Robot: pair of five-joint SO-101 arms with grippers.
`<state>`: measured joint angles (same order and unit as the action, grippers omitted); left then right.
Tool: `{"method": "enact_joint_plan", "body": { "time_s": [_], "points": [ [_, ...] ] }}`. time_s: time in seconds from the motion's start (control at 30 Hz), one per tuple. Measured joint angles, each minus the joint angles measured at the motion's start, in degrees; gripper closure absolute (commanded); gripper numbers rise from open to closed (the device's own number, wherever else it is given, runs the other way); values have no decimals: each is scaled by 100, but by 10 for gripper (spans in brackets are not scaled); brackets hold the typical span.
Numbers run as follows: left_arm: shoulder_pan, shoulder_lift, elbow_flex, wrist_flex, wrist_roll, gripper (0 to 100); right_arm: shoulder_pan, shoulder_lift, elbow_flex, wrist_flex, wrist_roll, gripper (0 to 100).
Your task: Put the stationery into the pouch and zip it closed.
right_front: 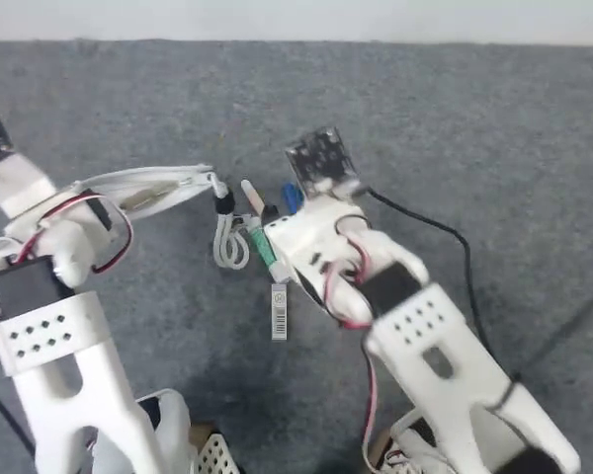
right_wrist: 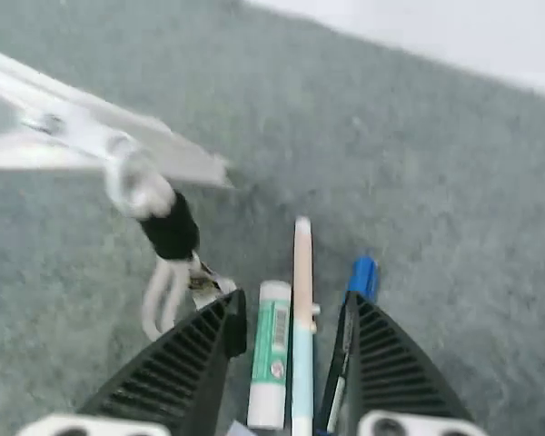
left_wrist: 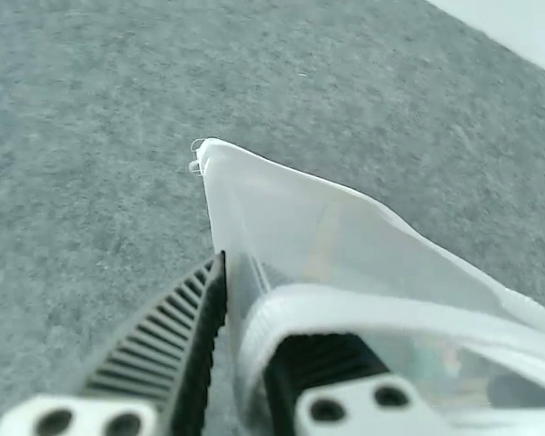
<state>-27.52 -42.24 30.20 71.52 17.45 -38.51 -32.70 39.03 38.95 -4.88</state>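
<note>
Tag: a small white tag point(right_front: 279, 314) lies flat on the grey table point(right_front: 455, 118), near its middle and nearest to the near edge of all the loose things.
Right pincer: the right pincer point(right_wrist: 293, 309) is part open above the stationery point(right_wrist: 300, 363), with a narrow gap between the fingers. It sits just beyond the tag, near the table's middle point(right_front: 274, 222).
Stationery: three pieces lie side by side below the fingers, their ends pointing to the far edge. They are a green-and-white stick point(right_wrist: 274, 350), a pale pen point(right_wrist: 302, 272) and a blue pen point(right_wrist: 361, 277). They rest on the table.
Cord: a white cord loop point(right_front: 231, 247) hangs just left of the stick, apart from it.
Zip pull: a black pull point(right_wrist: 171, 232) joins the cord to the end of the pouch.
Left pincer: the left pincer point(left_wrist: 250, 304) is clamped on the pouch, with its clear wall pinched between the ribbed finger and the other one.
Pouch: the white, see-through pouch point(right_front: 153, 191) stretches left of the table's middle, from the left pincer towards the stationery. A tan shape shows faintly through its wall point(left_wrist: 345, 236).
</note>
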Motion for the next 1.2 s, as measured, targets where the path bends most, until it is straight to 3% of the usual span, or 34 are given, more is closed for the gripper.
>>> {"method": "enact_joint_plan", "body": {
  "time_s": [0.4,0.6,1.2],
  "points": [
    [-255,0,0,0,0,989,141,3015,-1952,862,0,842],
    [-255,0,0,0,0,989,334,4167,-2989,1407,501,842],
    [-255,0,0,0,0,989,536,6523,-4668,1451,607,843]
  ]
}}
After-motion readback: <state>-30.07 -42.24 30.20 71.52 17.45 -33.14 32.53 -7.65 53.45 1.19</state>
